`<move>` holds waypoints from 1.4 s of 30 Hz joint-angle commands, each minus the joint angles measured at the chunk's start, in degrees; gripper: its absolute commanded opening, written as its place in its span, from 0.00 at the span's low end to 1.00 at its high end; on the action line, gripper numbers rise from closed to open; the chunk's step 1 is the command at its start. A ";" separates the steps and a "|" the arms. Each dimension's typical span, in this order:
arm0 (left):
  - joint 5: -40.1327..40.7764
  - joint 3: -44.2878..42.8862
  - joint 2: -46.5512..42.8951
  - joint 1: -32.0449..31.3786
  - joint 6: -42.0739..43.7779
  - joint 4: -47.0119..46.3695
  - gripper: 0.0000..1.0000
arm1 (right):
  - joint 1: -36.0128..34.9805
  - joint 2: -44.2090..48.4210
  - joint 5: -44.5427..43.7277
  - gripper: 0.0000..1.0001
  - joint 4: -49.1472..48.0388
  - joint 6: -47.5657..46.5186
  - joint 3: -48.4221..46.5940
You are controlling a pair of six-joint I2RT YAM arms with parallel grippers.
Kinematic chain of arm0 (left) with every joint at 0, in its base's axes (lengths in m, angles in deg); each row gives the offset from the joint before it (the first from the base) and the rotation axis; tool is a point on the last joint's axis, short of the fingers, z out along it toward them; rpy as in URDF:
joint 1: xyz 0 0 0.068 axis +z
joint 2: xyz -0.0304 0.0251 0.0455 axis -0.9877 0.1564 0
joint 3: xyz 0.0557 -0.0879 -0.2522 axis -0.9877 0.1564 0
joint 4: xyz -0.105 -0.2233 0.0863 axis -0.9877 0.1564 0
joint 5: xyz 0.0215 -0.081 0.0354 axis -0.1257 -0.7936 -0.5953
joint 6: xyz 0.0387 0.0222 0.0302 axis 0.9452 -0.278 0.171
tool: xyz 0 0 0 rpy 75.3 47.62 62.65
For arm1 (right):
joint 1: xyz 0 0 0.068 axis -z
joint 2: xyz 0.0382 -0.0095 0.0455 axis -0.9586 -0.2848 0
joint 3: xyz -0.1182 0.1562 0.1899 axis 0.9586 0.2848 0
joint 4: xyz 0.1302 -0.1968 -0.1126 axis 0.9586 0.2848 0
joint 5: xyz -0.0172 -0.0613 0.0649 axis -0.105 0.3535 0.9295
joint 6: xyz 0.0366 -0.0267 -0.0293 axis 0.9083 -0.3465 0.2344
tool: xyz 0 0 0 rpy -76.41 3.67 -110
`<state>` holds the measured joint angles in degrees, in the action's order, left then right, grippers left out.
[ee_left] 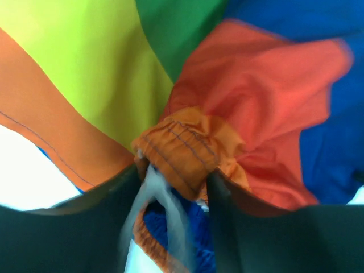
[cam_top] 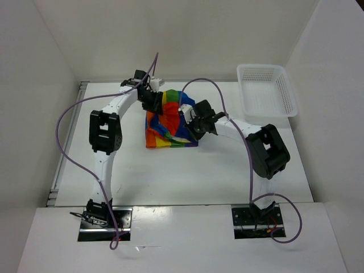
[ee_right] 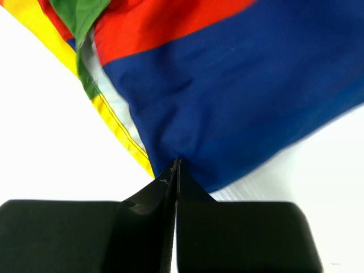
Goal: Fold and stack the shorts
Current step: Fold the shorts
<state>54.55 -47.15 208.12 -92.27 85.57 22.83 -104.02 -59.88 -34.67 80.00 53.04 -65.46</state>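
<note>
The rainbow shorts [cam_top: 170, 129] sit in a crumpled heap on the table [cam_top: 170, 182], about mid-width and closer to its far edge, right between the two grippers. Left gripper [cam_top: 152, 101] is at the heap's far-left corner, jaws partway apart and opening around a scrunched-up orange band [ee_left: 182, 153] of the cloth. Right gripper [cam_top: 192, 120] is at the heap's right side, squeezed fully together and pinching the blue edge.

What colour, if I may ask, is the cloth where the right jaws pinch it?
The shorts are blue there; the right wrist view shows it best.
</note>
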 commanded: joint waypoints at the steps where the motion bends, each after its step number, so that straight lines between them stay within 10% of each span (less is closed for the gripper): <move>1: 0.91 1.48 0.55 -0.95 0.16 1.96 0.59 | -1.24 -2.31 -1.08 0.00 -2.09 -0.89 -1.30; 10: 2.42 2.35 -12.26 0.28 0.16 -0.42 1.00 | -1.25 -0.29 -2.67 0.01 -2.62 5.52 -7.90; 24: 8.21 27.47 -22.48 -5.26 0.16 -3.76 0.85 | 1.90 3.58 -7.24 0.13 -4.99 15.79 -2.89; 42: 2.78 34.00 -24.57 -5.17 0.16 -9.65 0.86 | 6.13 0.07 1.81 0.42 -9.03 26.09 3.87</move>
<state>62.90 -13.46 188.73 -97.95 85.52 14.64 -98.95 -59.57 -35.57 74.97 76.18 -62.51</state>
